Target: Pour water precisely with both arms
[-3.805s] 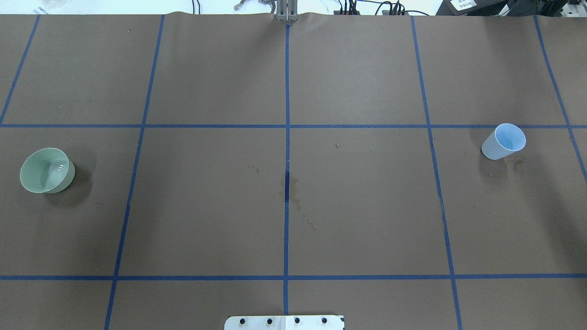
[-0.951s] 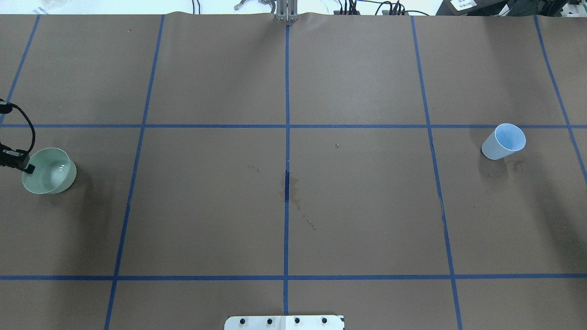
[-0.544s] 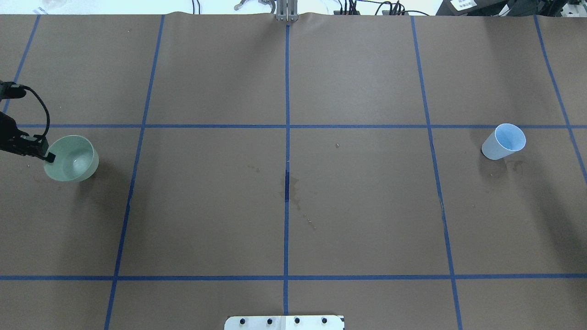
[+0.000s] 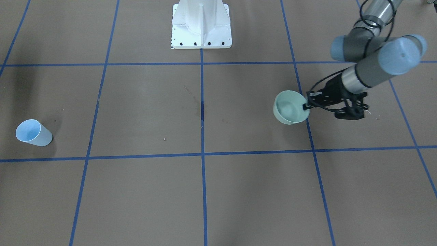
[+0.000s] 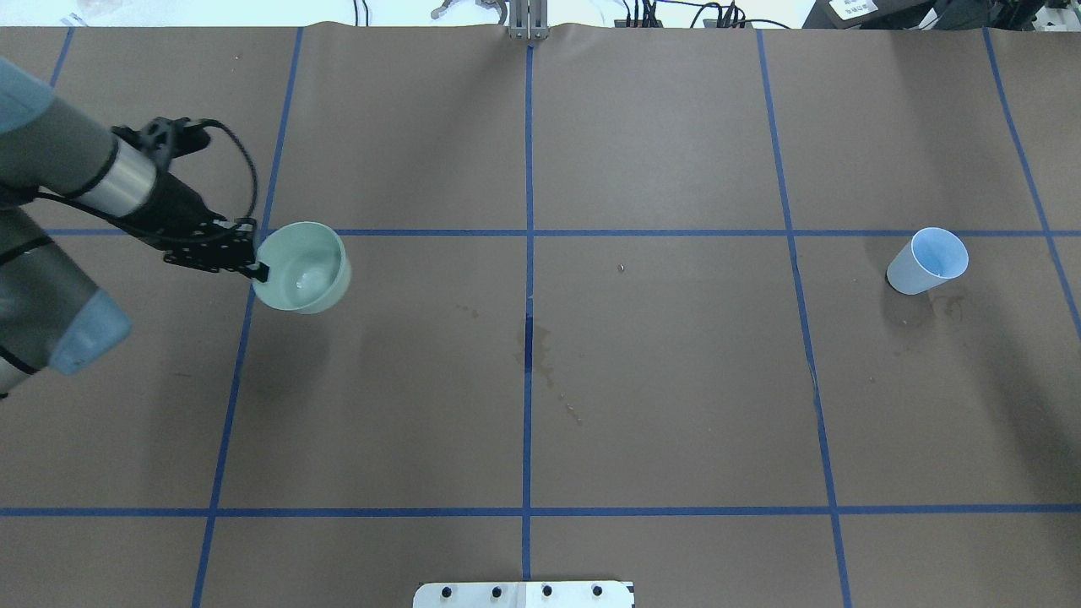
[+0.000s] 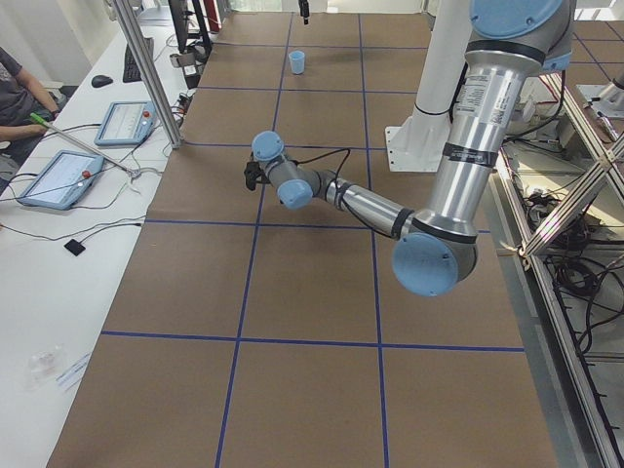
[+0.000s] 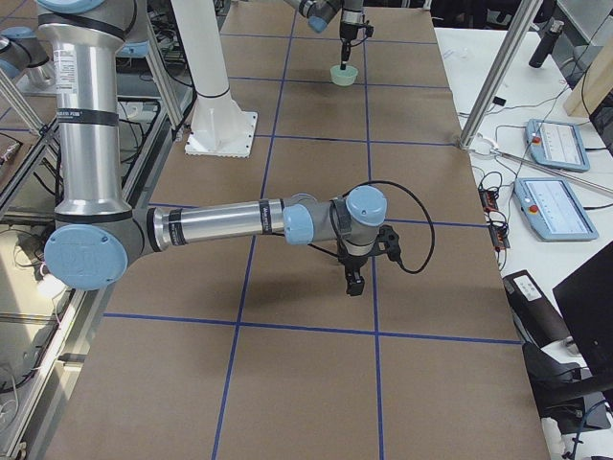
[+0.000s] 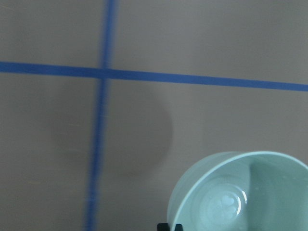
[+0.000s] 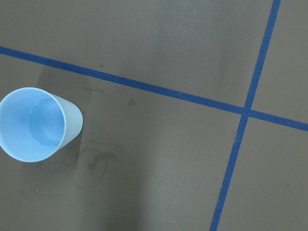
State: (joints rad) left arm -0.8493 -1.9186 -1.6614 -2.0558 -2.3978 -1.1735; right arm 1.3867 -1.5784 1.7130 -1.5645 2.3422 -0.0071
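So far only the pick-up is looking done: the left gripper [image 5: 258, 270] is clamping the left rim of the pale green bowl [image 5: 302, 267] and holding it clear of the table [image 5: 676, 405], with the bowl's round shadow falling apart from it on the brown paper. The water [image 8: 225, 206] is seemingly lying as a small shiny glint in the bowl's bottom, though how much is there is hard to tell. The blue cup [image 5: 927, 260] is standing upright on the right side of the table, well apart from the bowl, with nothing gripping it. The right gripper [image 7: 354, 280] is hanging above the paper, pointing down, its wrist camera looking onto the cup; it is holding nothing, but whether it is released or clenched I cannot tell. What is remaining, in my judgement, is taking up the cup, bringing the two vessels together and tipping the bowl. Between bowl and cup only flat dried stains [image 5: 540, 359] and blue tape lines [image 5: 529, 169] are showing, so the way across is looking open, and the white pedestal [image 4: 201, 25] is sitting back at the robot's edge.
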